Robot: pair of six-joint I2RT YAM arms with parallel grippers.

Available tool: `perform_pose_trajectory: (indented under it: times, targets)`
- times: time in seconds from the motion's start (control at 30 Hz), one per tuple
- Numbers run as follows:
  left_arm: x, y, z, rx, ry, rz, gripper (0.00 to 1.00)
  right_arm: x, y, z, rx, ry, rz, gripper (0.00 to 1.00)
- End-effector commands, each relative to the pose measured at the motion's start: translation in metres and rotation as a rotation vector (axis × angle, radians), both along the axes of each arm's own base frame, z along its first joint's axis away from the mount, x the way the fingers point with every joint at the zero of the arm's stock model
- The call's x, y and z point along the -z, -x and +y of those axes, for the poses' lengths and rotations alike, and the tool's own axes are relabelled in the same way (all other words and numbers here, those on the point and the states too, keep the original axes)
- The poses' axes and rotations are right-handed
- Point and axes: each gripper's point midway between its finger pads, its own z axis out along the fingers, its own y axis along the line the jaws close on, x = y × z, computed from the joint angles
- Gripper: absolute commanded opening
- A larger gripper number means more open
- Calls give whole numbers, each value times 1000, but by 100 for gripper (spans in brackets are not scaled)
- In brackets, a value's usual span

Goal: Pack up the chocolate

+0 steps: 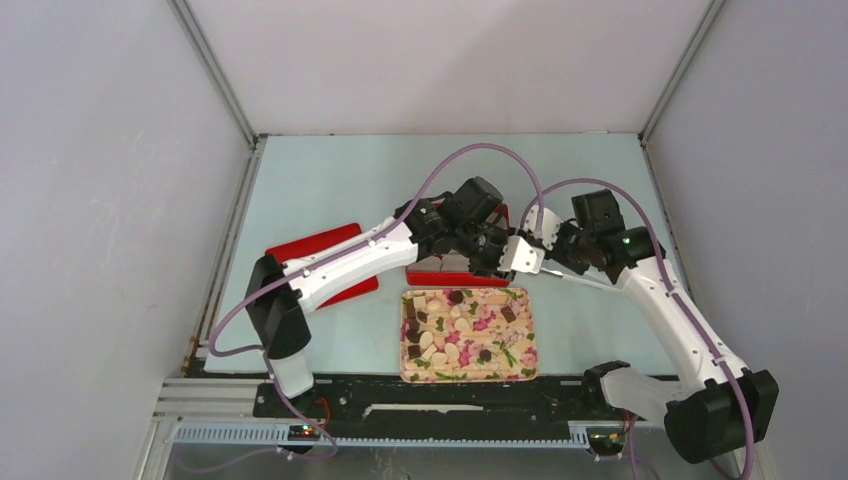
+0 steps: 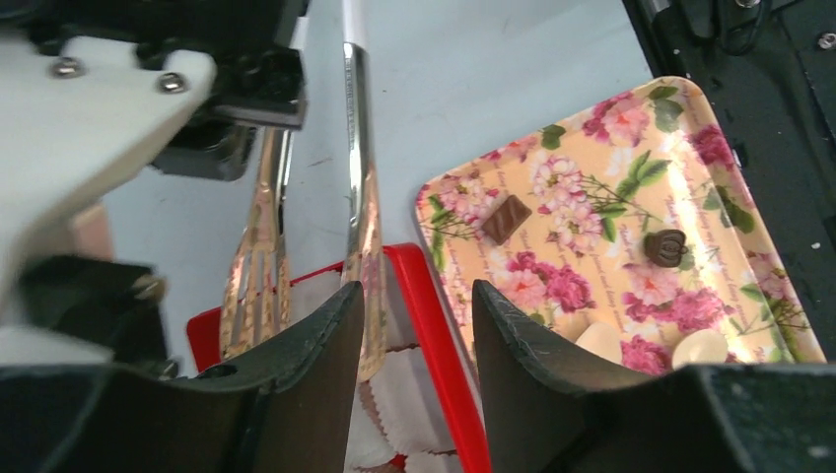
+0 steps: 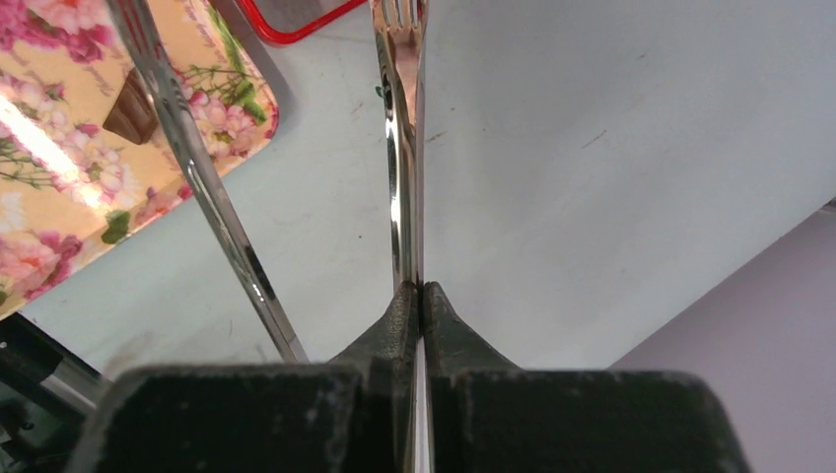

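The chocolate (image 1: 455, 330) lies scattered on a floral tray (image 1: 520, 360), as pale rounded pieces and dark ones. The left wrist view shows a brown bar (image 2: 506, 218), a dark round piece (image 2: 666, 247) and a cream piece (image 2: 702, 347). My right gripper (image 3: 422, 288) is shut on one arm of metal tongs (image 3: 402, 148). The tongs' tips (image 2: 363, 296) hang over a red box (image 2: 434, 325) lined with white paper cups (image 2: 404, 394). My left gripper (image 2: 416, 291) is above the box's rim, its jaws apart and holding nothing.
A red lid (image 1: 325, 262) lies on the table left of the box. Both wrists crowd together at the box's right side just behind the tray (image 2: 592, 158). Grey walls enclose the table on three sides.
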Motion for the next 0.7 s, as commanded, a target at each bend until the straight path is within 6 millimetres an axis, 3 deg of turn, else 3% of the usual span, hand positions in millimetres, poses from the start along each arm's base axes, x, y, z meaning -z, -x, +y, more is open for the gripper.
perform_pose_trajectory:
  times: [0.0, 0.17, 0.33, 0.43, 0.67]
  targets:
    - [1, 1, 0, -26, 36, 19, 50, -10, 0, 14, -51, -1, -56, 0]
    - [6, 2, 5, -41, 32, 20, 50, -13, 3, 19, -53, -34, -57, 0]
    - [-12, 7, 22, 2, 40, 12, 59, -8, 4, 16, -55, -30, -63, 0]
    - [-18, 5, 29, 9, 41, 11, 59, -6, 0, 15, -54, -48, -65, 0]
    - [-39, -24, 28, -152, 173, 194, 59, -4, 7, 26, -113, -106, -26, 0]
